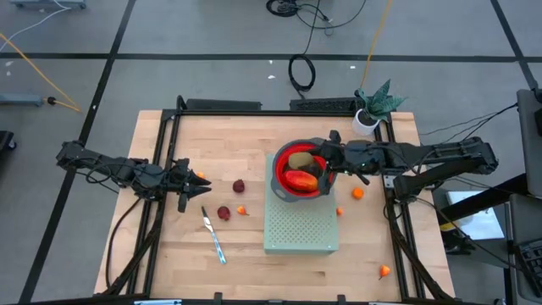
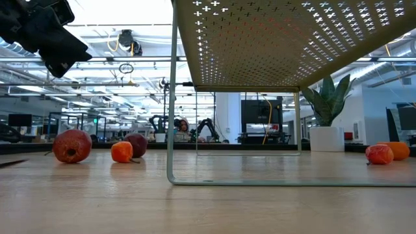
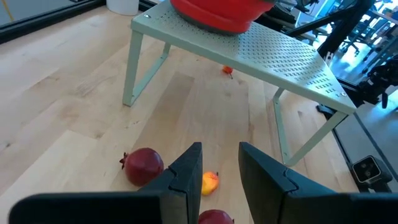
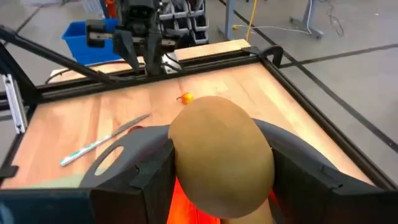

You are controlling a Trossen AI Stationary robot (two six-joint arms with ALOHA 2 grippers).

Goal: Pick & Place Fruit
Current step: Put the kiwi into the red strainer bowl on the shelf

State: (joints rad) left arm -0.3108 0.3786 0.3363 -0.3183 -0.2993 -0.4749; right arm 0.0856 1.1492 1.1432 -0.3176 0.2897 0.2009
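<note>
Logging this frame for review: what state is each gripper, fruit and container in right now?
Right gripper: shut on brown oval fruit, above the red bowl.
Left gripper: empty, jaws apart, above the table.
Red bowl: upright on green perforated stand, holding elongated red-orange fruit.
Dark red balls: loose on the table.
Knife: lying flat, untouched.

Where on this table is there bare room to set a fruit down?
Bare wood lies along the near edge left of the knife, and at the far left corner behind the left gripper. The rack's near half is bare too. It is crowded at the red bowl, where the right gripper holds a brown-green oval.
</note>
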